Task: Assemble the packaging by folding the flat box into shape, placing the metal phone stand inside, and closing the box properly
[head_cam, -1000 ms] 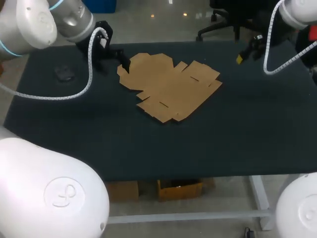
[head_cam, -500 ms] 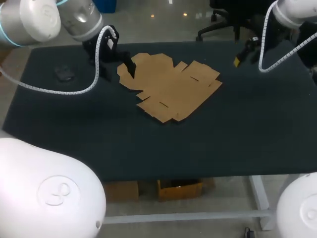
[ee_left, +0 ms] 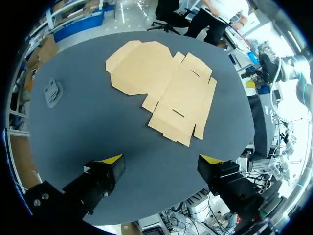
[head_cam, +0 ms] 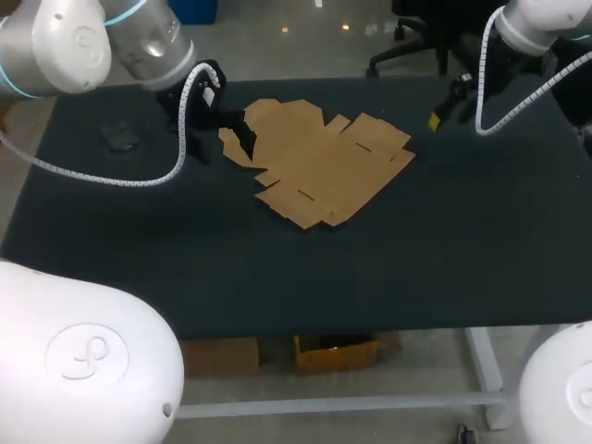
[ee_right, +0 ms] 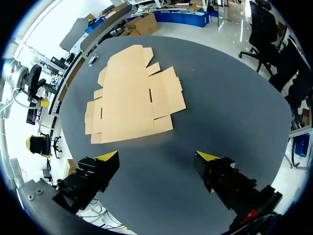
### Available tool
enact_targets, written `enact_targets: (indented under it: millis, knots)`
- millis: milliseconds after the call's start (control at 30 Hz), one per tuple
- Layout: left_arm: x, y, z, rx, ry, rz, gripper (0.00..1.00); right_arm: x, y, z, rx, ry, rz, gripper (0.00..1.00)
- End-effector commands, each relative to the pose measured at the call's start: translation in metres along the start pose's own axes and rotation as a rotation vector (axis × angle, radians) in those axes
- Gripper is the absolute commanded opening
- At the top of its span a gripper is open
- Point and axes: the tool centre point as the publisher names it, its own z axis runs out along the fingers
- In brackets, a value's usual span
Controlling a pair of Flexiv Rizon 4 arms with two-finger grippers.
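Flat box lies unfolded near the table's far edge, around the middle. Thin, light, floppy cardboard I'd guess, so pinch an outer flap by a crease. Left tool and right tool both gape apart, empty.

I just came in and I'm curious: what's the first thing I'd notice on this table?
The big brown cardboard box, lying flat and unfolded in the middle of the dark table. Next come two open grippers with yellow tips: the left gripper hangs near the box's far left corner, and the right gripper hangs above the table's far right side.
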Motion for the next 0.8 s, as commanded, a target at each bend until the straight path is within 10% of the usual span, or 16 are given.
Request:
enact_targets:
  millis: [33,800]
  knots:
    - [0.005,0.000,0.000,-0.007,-0.022,0.011,1.00,-0.010,0.011,0.006,0.030,0.018,-0.002,1.00]
    - [-0.008,-0.008,0.009,-0.038,-0.046,0.030,1.00,-0.039,0.056,0.053,0.086,0.098,-0.005,1.00]
